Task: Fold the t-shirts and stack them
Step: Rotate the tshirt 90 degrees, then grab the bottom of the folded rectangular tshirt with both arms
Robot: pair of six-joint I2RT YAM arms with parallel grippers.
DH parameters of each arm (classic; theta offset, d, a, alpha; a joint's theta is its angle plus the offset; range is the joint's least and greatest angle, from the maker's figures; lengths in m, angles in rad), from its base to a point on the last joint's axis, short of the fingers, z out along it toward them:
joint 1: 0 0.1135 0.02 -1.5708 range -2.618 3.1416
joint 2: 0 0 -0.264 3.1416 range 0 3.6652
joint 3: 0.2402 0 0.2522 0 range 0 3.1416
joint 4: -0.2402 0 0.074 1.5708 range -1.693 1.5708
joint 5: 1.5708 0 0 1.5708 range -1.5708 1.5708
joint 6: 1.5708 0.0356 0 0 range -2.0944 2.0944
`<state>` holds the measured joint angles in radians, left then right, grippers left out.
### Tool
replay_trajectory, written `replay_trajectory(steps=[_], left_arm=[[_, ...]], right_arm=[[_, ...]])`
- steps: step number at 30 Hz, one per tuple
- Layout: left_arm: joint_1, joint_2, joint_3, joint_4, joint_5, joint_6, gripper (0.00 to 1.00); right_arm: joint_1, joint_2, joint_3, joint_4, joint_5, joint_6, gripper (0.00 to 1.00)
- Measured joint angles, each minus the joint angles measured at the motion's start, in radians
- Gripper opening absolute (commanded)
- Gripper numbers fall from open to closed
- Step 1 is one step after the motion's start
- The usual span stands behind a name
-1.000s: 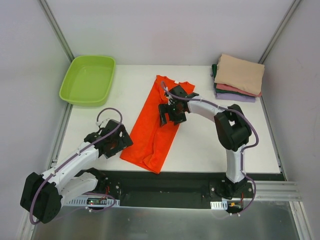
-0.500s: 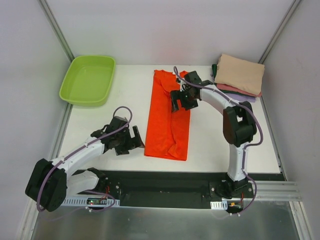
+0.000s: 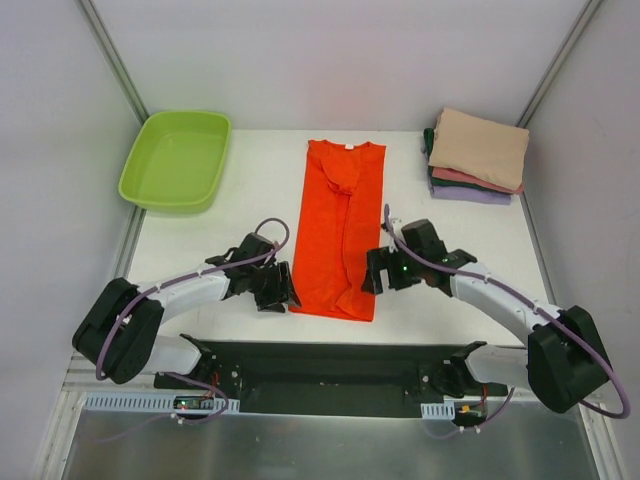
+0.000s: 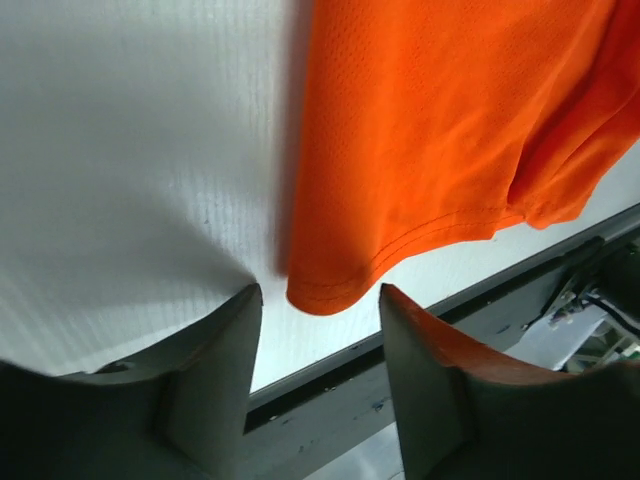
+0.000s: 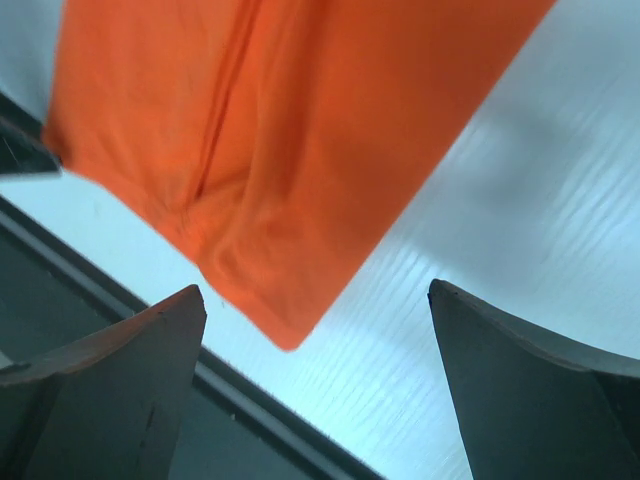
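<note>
Worktop [image 3: 250,200] from above: lime tub [image 3: 175,160] at ten o'clock, left claw [image 3: 284,293] seven, orange t-shirt [image 3: 340,225] centre, right claw [image 3: 371,272] five, folded stack [image 3: 478,150] two. Top and wrist views show both claws spread apart at its hem corners.

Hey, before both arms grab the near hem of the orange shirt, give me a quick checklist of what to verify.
1. The left tool is open: ok.
2. The right tool is open: ok.
3. The orange t-shirt has a near corner lined up with each tool's opening: ok in both wrist views.
4. Shirt lies as a flat lengthwise strip: ok, slight bunching at its near right.
5. Tools low enough to pinch cloth: left ok, right still a bit high.
6. The folded stack is apart from the shirt: ok.
</note>
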<state>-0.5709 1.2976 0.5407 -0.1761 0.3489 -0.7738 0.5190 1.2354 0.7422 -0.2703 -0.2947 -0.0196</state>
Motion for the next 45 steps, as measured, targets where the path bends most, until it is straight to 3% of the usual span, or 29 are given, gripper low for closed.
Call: replay_trajectory(steps=[8, 12, 15, 23, 34, 38, 45], left_arm=[[-0.006, 0.087, 0.029, 0.036, 0.014, -0.006, 0.20], [-0.006, 0.097, 0.029, 0.038, 0.006, -0.016, 0.02], [-0.014, 0.101, 0.029, 0.040, 0.000, -0.022, 0.00], [-0.037, 0.101, 0.028, 0.045, -0.009, -0.034, 0.00], [-0.039, 0.093, 0.011, 0.064, -0.014, -0.061, 0.00], [-0.039, 0.092, 0.010, 0.065, -0.014, -0.069, 0.00], [-0.039, 0.087, 0.002, 0.071, -0.015, -0.078, 0.00]], right_arm=[[0.137, -0.092, -0.166, -0.005, -0.010, 0.092, 0.99], [0.201, -0.093, -0.157, 0.007, 0.001, 0.105, 0.92], [0.258, -0.067, -0.133, -0.017, 0.058, 0.108, 0.82], [0.307, -0.030, -0.112, -0.090, 0.206, 0.109, 0.80], [0.343, 0.035, -0.126, -0.092, 0.235, 0.125, 0.64], [0.357, 0.047, -0.130, -0.082, 0.237, 0.125, 0.53], [0.365, 0.078, -0.127, -0.052, 0.252, 0.137, 0.10]])
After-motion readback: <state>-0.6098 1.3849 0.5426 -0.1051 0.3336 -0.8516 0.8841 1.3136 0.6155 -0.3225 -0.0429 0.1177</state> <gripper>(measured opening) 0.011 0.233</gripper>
